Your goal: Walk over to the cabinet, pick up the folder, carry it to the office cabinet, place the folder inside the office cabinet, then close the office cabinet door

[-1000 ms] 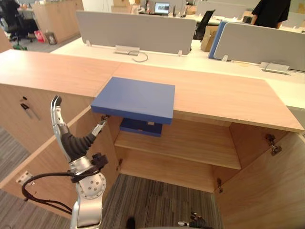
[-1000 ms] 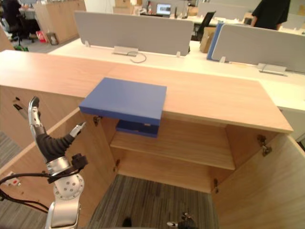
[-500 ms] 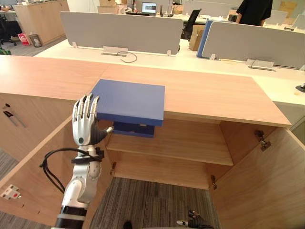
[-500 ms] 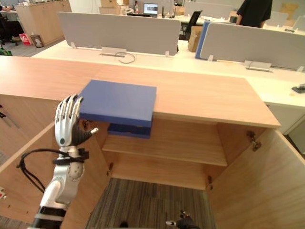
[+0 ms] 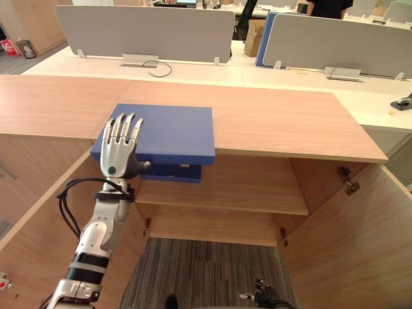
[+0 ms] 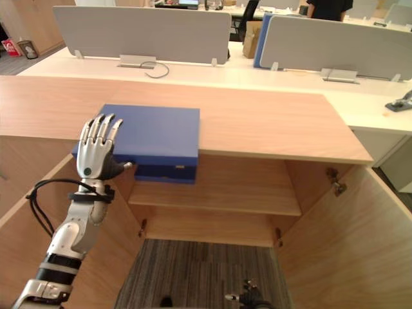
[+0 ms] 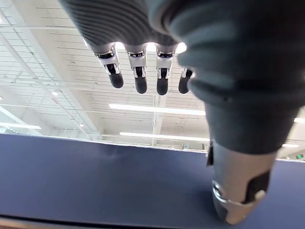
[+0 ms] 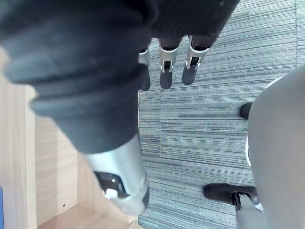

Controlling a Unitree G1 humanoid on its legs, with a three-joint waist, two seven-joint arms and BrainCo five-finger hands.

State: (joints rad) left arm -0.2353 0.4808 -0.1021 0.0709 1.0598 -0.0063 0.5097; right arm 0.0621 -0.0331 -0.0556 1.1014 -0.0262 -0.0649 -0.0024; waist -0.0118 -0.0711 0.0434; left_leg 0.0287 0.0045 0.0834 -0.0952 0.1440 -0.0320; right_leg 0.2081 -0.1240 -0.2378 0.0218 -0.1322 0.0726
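Direction was what mattered here. From the left eye view, the flat blue folder (image 5: pixel 167 132) lay on the light wooden cabinet top (image 5: pixel 283 122), with its near edge jutting out over the open compartment below. The left hand (image 5: pixel 119 154) was raised just in front of the folder's near left corner, fingers straight and spread, gripping nothing. So the folder lay straight ahead of that hand and a little to its right. Its longer side seemed to run along the cabinet's front edge, though the slant of the view made that hard to be sure of. A smaller dark blue thing (image 5: pixel 177 172) sat on the upper wooden shelf (image 5: pixel 257 193) right beneath the overhang.

The right eye view showed the same: hand at the corner, thumb pointing in toward the folder's near edge.

In the left wrist view the folder's blue face (image 7: pixel 95 181) stretched just past the thumb (image 7: pixel 238 191), and the fingers (image 7: pixel 138 76) stood straight above it.

The right wrist view had the right hand (image 8: pixel 164 71) hanging with loose, uncurled fingers over the grey striped carpet (image 8: pixel 214 133), well away from the folder. To my eye the left hand was far the nearer for the pick-up.
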